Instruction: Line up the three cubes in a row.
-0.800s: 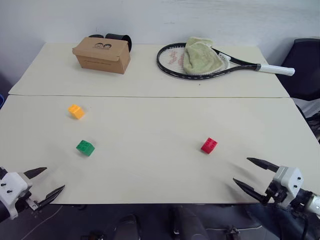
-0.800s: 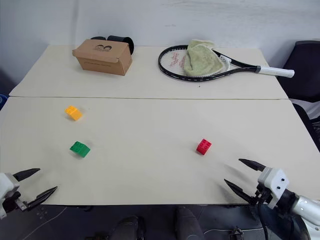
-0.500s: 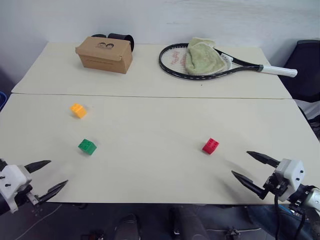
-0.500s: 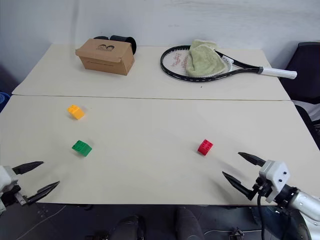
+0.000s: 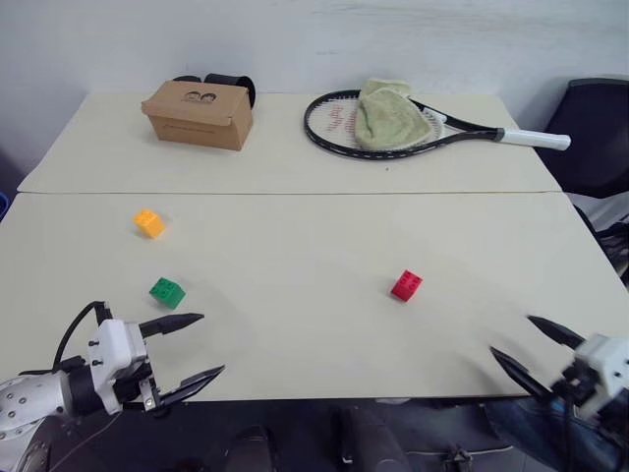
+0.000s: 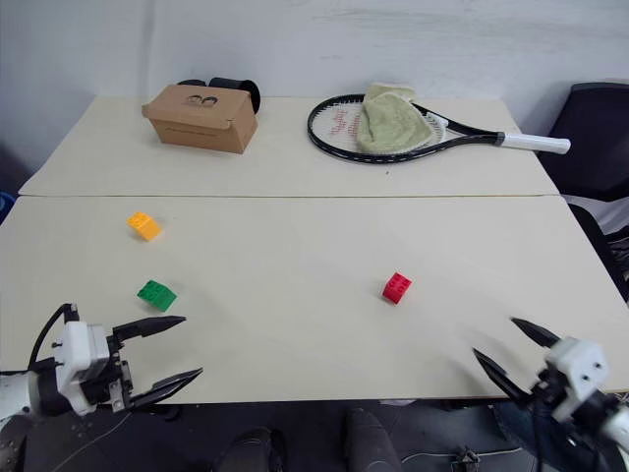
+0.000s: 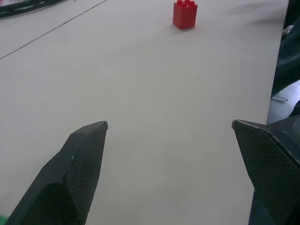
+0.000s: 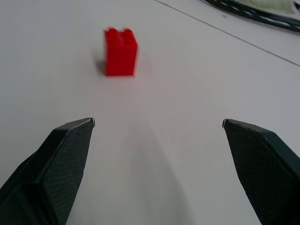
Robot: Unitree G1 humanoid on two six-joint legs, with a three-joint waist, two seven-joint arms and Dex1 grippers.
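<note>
Pale cream table, two sheets butted along a seam, runs to a white wall. Far beyond both pincers lie a black racket with a green towel draped on its head, and a brown cardboard box with a dark object behind it.

Left pincer: fingers spread wide, nothing held, low over the near table edge. It has come in from the near left corner within the last second and now reaches further onto the table. Right pincer: also spread wide and empty; it has dropped back toward the near right edge.

Cubes unmoved, not yet a row. Green cube sits just beyond and a little left of the left pincer's upper finger, near but apart. Orange-yellow cube further beyond it, same side. Red cube well apart from those two, ahead and left of the right pincer; the wrist views show it upright, studs up.

Judgement: left arm is moving past green; no grasp begun.

Axes: green and orange-yellow look slightly longer than wide, both skewed to the table edge, long axes running diagonally. Red looks near square, so no clear long axis, turned corner-on.
</note>
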